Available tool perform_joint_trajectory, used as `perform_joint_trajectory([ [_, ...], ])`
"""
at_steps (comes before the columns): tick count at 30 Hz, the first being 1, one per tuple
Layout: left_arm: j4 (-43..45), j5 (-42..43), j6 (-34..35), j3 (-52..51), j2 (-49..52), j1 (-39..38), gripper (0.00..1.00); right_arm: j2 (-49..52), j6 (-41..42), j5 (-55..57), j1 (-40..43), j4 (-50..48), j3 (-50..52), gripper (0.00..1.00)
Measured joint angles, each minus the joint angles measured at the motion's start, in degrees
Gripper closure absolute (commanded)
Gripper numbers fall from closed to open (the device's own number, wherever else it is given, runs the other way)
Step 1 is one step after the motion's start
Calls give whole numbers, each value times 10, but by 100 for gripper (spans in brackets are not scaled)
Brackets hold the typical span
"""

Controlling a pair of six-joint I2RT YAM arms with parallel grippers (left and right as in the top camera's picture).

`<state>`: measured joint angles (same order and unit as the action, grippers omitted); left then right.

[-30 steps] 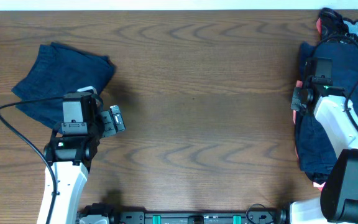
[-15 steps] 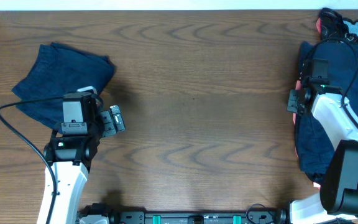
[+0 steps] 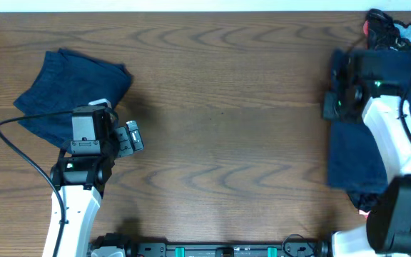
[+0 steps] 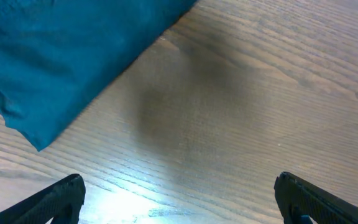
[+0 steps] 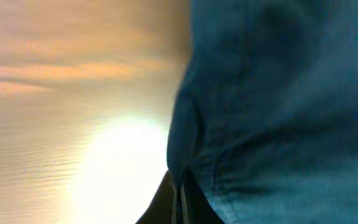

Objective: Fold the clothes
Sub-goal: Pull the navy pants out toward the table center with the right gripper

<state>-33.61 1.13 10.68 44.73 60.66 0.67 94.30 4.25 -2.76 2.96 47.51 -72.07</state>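
Jaws on my left gripper (image 3: 128, 137) are spread wide over the wooden table (image 3: 227, 107), just beside the folded navy garment (image 3: 70, 93) lying at the far left. On my right gripper (image 3: 332, 106) they're pressed together, pinching a seamed edge of the navy clothes (image 3: 359, 157) heaped along the table's right edge.

White arm links (image 3: 70, 218), black wrists (image 3: 84, 134) (one green-lit), black cable (image 3: 16, 121)

Dark brown wood-grain table (image 3: 220, 107)
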Motion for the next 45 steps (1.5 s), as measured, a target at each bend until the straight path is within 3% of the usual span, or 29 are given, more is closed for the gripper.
perform_joint_trajectory([
  [6, 0, 0, 0, 0, 0, 0, 2, -13, 24, -89, -116, -67, -30, 99],
  [12, 5, 0, 0, 0, 0, 0, 2, 49, 98, -129, -223, -232, -29, 97],
  [13, 6, 0, 0, 0, 0, 0, 2, 59, 109, -132, -241, -260, -28, 91],
  [14, 6, 0, 0, 0, 0, 0, 2, 71, 118, -135, -261, -286, -28, 78],
  [17, 10, 0, 0, 0, 0, 0, 2, 91, 127, -132, -313, -315, -29, 28],
  [19, 12, 0, 11, 0, 0, 0, 2, 96, 124, -103, -344, -295, -29, 1],
  [24, 12, 20, 87, 0, 0, 0, 2, 91, 118, 40, -342, -186, -28, 1],
  [30, 48, 133, 166, 0, 21, -14, 2, 24, 115, 162, -241, -61, -26, 1],
  [38, 84, 194, 230, 0, 156, -112, 2, -44, 114, 206, -99, 42, -28, 1],
  [45, 202, 249, 295, 0, 308, -209, 1, -44, 115, 208, -46, 80, -28, 1],
])
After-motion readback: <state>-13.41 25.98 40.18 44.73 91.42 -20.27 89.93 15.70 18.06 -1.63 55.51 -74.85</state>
